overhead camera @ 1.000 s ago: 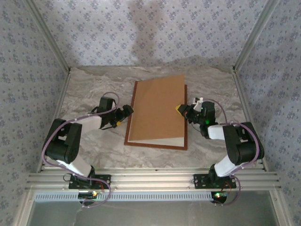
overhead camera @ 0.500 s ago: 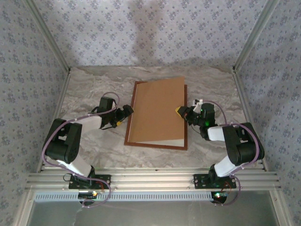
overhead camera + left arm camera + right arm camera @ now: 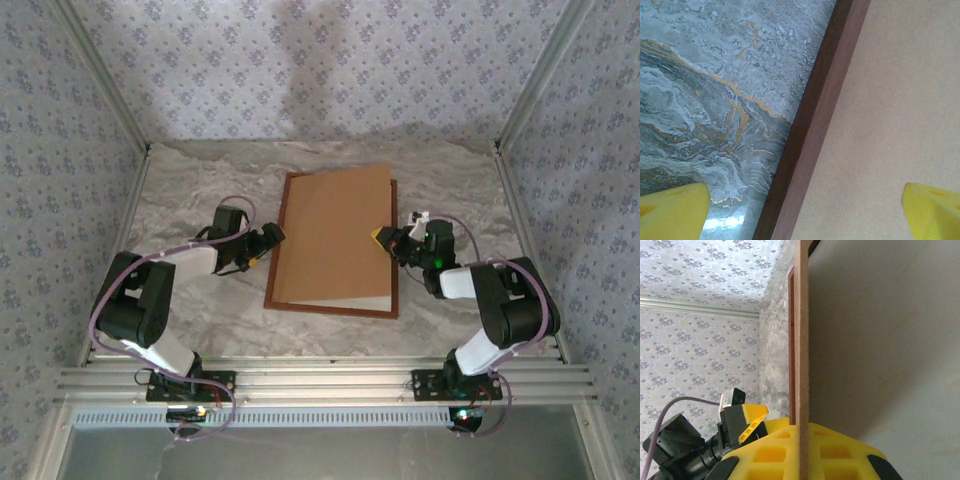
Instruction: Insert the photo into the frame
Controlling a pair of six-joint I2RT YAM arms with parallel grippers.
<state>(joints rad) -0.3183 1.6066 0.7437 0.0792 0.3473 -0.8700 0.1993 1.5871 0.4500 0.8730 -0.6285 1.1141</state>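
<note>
The frame (image 3: 275, 258), a thin rectangle of reddish-brown wood, lies flat on the veined marble table (image 3: 190, 200) under a matte brown backing board (image 3: 335, 235). At its right side the right gripper (image 3: 384, 236) pinches that board's thin edge. The left gripper (image 3: 268, 240) gapes wide across its left rail.

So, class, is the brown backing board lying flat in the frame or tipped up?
Tipped up: the right gripper pinches the backing board by its right edge, raising that side off the frame.
</note>
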